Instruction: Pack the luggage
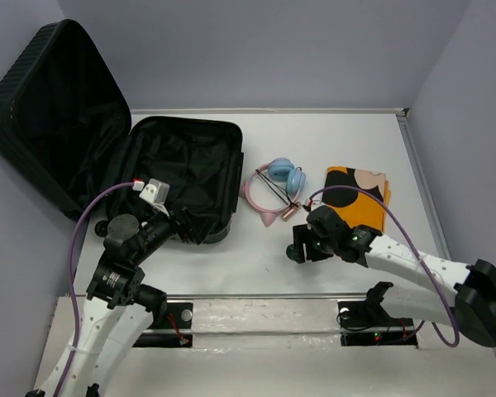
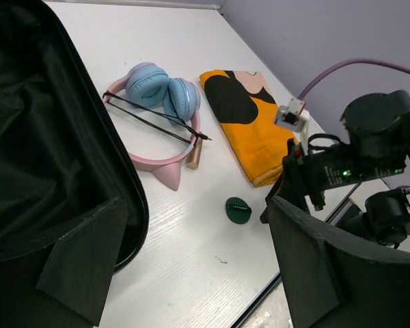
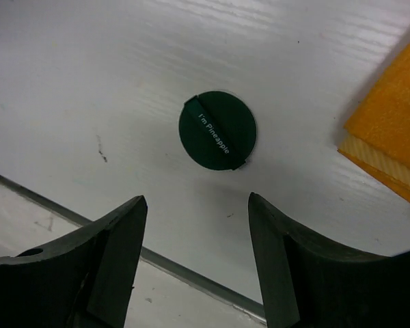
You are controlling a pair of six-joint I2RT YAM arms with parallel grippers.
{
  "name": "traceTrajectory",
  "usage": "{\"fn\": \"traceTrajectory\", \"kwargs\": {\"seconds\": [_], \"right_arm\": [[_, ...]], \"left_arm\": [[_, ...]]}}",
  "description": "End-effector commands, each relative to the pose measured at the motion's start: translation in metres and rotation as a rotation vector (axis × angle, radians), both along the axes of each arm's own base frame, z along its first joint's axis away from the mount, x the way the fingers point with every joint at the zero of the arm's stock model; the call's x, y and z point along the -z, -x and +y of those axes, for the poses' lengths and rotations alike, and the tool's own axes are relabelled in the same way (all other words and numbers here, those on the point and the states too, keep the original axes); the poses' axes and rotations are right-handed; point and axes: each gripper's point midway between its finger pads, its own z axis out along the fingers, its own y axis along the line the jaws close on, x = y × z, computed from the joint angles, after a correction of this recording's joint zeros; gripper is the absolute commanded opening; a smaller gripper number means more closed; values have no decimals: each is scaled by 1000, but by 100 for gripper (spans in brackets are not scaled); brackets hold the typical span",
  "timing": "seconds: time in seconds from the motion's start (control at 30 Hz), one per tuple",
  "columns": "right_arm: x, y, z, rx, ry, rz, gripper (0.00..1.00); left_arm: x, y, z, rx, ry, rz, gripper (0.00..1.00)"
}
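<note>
I see the luggage [image 1: 190, 165] lying open at the left side of the white worktop [image 1: 231, 265], its lid [image 1: 45, 99] raised and leaning toward the left wall, black lining showing inside. My left tool [image 1: 178, 222] hovers at the near right corner of the luggage. From the left wrist its fingers [image 2: 89, 260] are spread wide with nothing between them, and the luggage's rim [image 2: 133, 205] fills the left of that view.

To the right of the luggage lie pink cat-ear headphones [image 1: 277, 186] with blue ear cups. A thin black rod [image 2: 150, 116] rests across them, and a small rose-gold cylinder [image 2: 193, 157] sits at their near edge. Just right of those lies a folded orange cloth [image 1: 360, 194] with black and peach spots.

My right tool [image 3: 198, 232] hangs low over the worktop near the cloth's near edge, its fingers apart and empty. A dark green round disc [image 3: 217, 130] printed "I'm Pineapple" lies flat on the worktop just beyond the fingertips, untouched, with the cloth's corner [image 3: 389, 137] beside it
</note>
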Motion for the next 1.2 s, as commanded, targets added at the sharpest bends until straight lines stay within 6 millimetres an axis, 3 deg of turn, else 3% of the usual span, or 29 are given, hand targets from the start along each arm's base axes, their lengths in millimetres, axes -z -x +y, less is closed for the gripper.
{"fn": "traceTrajectory", "kwargs": {"seconds": [0.0, 0.33, 0.6, 0.63, 0.7, 0.73, 0.77, 0.83, 0.9, 0.93, 0.97, 1.0, 1.07, 1.1, 1.13, 1.17], "right_arm": [[9, -17, 11, 35, 94, -50, 65], [52, -32, 23, 54, 229, -24, 56], [61, -40, 25, 35, 287, -23, 56], [61, -42, 26, 37, 289, -28, 42], [65, -43, 25, 33, 310, -19, 23], [63, -45, 27, 37, 310, -23, 7], [60, -47, 28, 39, 304, -30, 7], [50, -48, 34, 36, 283, -55, 7], [28, -52, 48, 21, 235, -104, 7], [8, -57, 55, 20, 186, -145, 7], [-5, -57, 67, -11, 140, -168, 7], [-35, -69, 89, -22, 52, -224, 7], [-66, -80, 115, -69, -29, -277, 7], [-84, -85, 132, -100, -89, -296, 7], [-125, -98, 155, -113, -164, -360, 7], [-126, -107, 172, -132, -173, -356, 7]], "left_arm": [[-12, 5, -4, 35, 22, -61, 96], [-13, 7, -4, 40, 26, -67, 99], [-13, 6, -3, 33, 27, -67, 99], [-14, 6, -3, 30, 28, -69, 99], [-16, 6, -1, 23, 30, -76, 99], [-17, 7, 0, 15, 32, -80, 99], [-17, 6, 1, 7, 34, -82, 99], [-19, 6, 5, -16, 37, -87, 99], [-24, 1, 17, -102, 49, -92, 99], [-25, -4, 26, -166, 57, -85, 99], [-22, -13, 48, -307, 56, -70, 99], [-25, -15, 60, -380, 73, -59, 99], [-24, -22, 91, -554, 85, -43, 99], [-27, -20, 97, -580, 102, -58, 99], [-30, -19, 102, -601, 115, -66, 99], [-35, -16, 111, -637, 131, -93, 99]]}}
